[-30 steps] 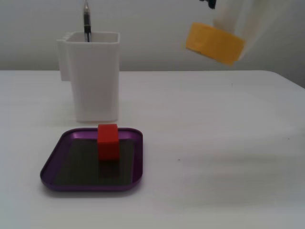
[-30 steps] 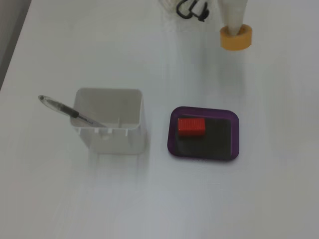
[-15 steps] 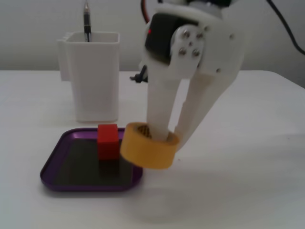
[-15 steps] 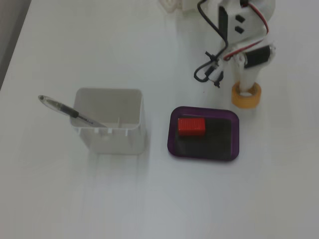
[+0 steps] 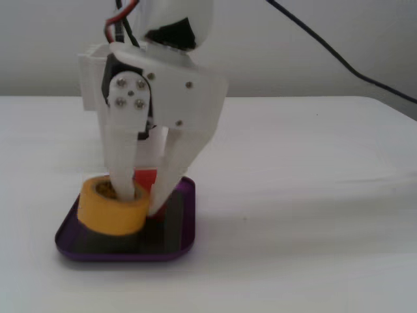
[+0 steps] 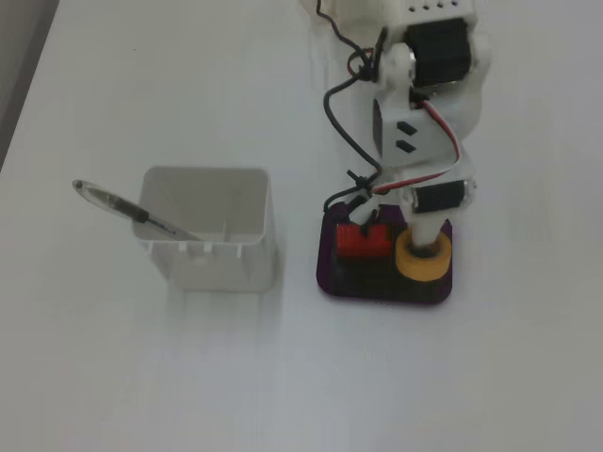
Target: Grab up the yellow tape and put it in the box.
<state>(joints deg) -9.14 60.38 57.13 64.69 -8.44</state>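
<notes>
The yellow tape (image 5: 112,210) (image 6: 422,262) is inside the purple box (image 5: 182,240) (image 6: 331,275), at the near left of it in a fixed view and at the right of it in the other. My gripper (image 5: 140,202) (image 6: 422,243) reaches down from above. One finger is in the roll's dark core and the other presses its outer wall, so the gripper is shut on the tape. The roll is low over the dark bottom of the box; I cannot tell if it touches. A red cube (image 5: 146,180) (image 6: 363,242) lies in the box beside the tape.
A tall white container (image 6: 212,247) with a pen (image 6: 118,205) stands on the table beside the box; a corner of it shows behind the arm (image 5: 91,75). Black and red cables (image 6: 339,113) hang along the arm. The table is white.
</notes>
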